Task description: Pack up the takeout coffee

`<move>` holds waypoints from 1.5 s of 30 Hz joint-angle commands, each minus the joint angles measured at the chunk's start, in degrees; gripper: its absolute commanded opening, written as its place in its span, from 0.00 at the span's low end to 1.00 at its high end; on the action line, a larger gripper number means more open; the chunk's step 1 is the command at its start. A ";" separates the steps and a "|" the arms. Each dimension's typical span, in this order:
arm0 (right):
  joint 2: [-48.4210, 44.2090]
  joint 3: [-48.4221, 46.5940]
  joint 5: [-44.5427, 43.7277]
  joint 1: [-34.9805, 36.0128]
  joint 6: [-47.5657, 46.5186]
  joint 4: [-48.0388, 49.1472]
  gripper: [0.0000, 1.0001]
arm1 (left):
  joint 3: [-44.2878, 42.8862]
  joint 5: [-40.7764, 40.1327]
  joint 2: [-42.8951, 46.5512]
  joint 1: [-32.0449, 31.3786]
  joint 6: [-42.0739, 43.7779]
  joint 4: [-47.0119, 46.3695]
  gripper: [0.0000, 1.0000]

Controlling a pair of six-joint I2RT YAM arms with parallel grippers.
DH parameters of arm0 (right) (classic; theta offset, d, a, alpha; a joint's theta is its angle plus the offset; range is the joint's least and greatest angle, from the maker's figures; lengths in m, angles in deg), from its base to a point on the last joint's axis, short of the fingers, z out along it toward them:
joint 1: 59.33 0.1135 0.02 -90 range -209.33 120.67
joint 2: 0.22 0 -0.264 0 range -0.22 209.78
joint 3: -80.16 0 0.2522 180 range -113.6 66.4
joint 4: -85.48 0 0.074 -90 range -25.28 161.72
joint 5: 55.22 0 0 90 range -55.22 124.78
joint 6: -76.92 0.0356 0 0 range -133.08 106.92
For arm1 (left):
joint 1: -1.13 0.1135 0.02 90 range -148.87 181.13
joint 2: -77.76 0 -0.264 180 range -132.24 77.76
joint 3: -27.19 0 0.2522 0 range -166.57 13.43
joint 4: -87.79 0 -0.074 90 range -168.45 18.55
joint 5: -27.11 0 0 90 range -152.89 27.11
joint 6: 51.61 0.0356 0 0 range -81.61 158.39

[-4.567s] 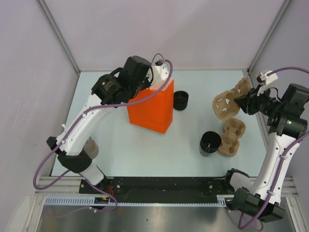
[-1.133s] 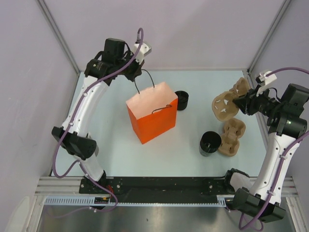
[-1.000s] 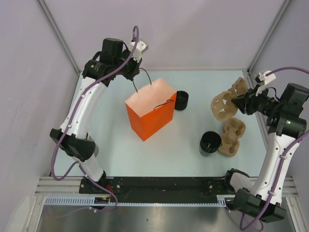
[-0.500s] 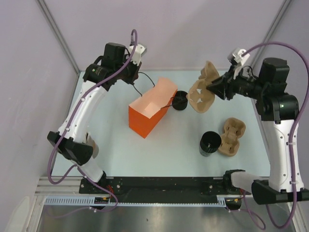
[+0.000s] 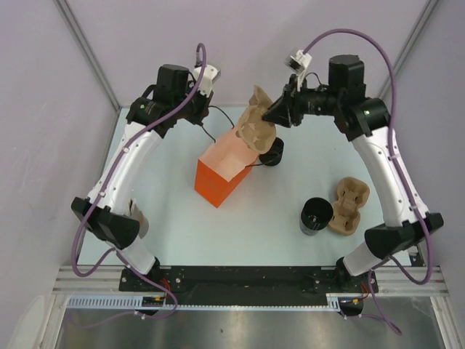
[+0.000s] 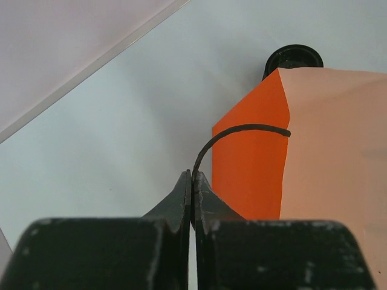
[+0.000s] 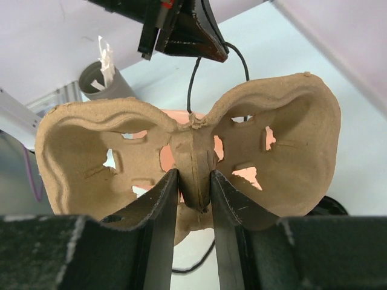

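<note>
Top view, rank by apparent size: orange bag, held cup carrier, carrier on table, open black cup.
1. orange bag
2-3. held cup carrier, carrier on table: look alike; held one is nearer the camera, so unranked
4. open black cup

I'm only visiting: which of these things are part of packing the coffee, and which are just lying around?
Part of the job:
- takeout coffee
- orange paper bag, its handle pinched by the left gripper
- cardboard cup carrier, held by the right gripper

Apparently just lying about:
- open black cup
- second cup carrier
- grey cup of straws
</note>
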 commanded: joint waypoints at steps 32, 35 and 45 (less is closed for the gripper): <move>17.35 -3.47 -1.60 8.10 2.82 -1.43 0.30 | 2.42 -3.50 3.35 -0.32 -2.52 -5.74 0.00; 17.97 -3.47 -3.71 8.54 1.94 -1.87 0.30 | 2.51 -3.41 3.35 -0.41 -2.52 -5.83 0.00; 19.02 -4.08 -10.48 9.24 0.80 -2.05 0.30 | 2.95 -5.34 3.62 -0.93 -2.35 -6.09 0.00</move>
